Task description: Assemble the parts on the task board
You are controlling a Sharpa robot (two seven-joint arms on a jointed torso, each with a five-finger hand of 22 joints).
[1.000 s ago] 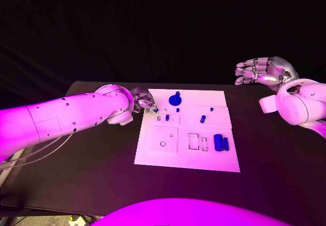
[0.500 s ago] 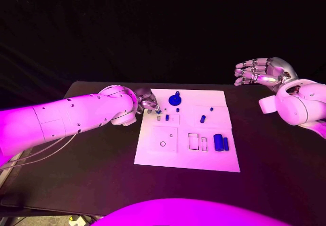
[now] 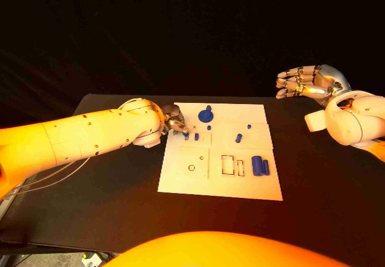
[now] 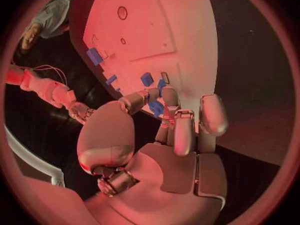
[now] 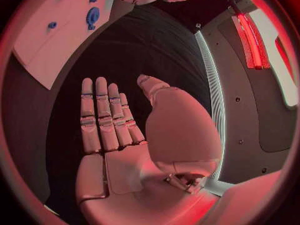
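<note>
Partway: the left hand [image 3: 173, 123] pinches a blue part [image 4: 155, 107] at the task board's [image 3: 248, 186] ten o'clock; several parts lie loose; the right hand [image 3: 309, 81] hangs empty, fingers apart.

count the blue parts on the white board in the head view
7: a round knob at the far edge, small pieces at and, two blocks on the right. The left hand may hide another.
</note>
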